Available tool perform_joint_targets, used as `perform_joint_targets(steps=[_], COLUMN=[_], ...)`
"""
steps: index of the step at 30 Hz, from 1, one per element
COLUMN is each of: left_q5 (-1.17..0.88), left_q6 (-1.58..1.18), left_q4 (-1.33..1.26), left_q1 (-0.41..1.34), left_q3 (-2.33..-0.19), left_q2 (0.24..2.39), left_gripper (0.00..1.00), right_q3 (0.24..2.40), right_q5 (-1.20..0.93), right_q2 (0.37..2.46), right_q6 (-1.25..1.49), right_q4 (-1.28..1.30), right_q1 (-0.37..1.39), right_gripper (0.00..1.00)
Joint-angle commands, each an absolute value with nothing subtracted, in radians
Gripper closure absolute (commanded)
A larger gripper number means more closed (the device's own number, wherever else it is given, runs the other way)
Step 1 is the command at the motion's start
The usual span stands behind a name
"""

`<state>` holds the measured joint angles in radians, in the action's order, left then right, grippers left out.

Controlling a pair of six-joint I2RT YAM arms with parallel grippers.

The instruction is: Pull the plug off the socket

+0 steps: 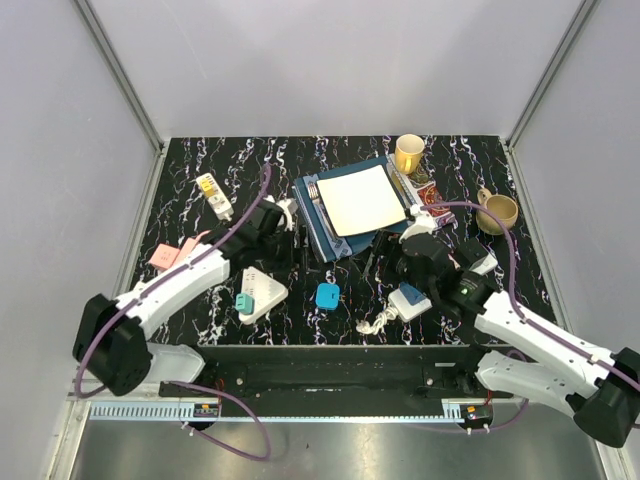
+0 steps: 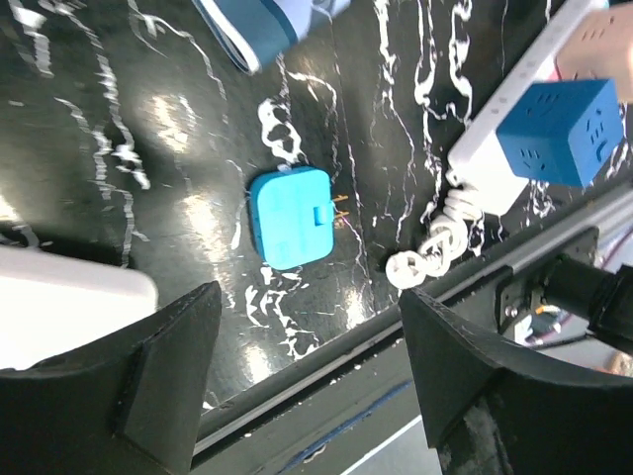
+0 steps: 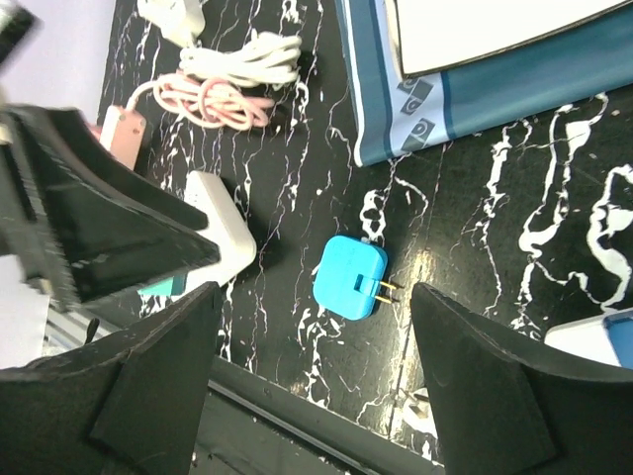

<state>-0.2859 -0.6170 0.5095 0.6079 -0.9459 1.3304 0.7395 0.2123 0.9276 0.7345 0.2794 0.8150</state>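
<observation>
Yellow cup (image 1: 409,152), tan mug (image 1: 498,211) at back of table (image 1: 220,160), contents unclear. Cyan plug (image 3: 349,277) lies loose, prongs bared. Left gripper (image 2: 309,322), right gripper (image 3: 316,312) spread wide above it.

Top view high above the near edge looking down, both wrist views close over the surface (image 1: 340,150), sharing the cyan plug (image 1: 327,295)

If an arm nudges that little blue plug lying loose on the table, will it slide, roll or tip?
Probably slide, not roll: the blue plug lies flat, boxy with rounded corners. It looks like hard plastic, so likely stiff and light. Its prongs might snag.
</observation>
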Motion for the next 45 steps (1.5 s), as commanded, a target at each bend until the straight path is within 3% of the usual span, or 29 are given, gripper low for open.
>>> perform_joint_targets(steps=[1, 7, 16, 31, 45], left_q5=[-0.033, 0.135, 0.084, -0.023, -0.089], left_q6=[-0.591, -0.606, -0.598, -0.657, -0.650], left_q4=[0.701, 0.853, 0.923, 0.890, 0.836], left_q1=[0.600, 0.542, 0.339, 0.334, 0.337], left_q3=[-1.023, -1.008, -0.858, -0.793, -0.756], left_q2=[1.229, 1.112, 1.000, 1.118, 1.163], left_gripper=[0.25, 0.25, 0.27, 0.35, 0.44], right_q3=[0.765, 0.770, 0.802, 0.919, 1.034], right_q5=[0.143, 0.065, -0.130, -0.454, -0.512], right_q2=[0.975, 1.060, 1.250, 1.714, 1.982], right_q6=[0.767, 0.785, 0.834, 0.949, 1.035], right_q4=[0.215, 0.163, 0.043, -0.311, -0.443], right_q1=[0.815, 0.815, 0.815, 0.837, 0.876], right_gripper=[0.18, 0.18, 0.19, 0.24, 0.24])
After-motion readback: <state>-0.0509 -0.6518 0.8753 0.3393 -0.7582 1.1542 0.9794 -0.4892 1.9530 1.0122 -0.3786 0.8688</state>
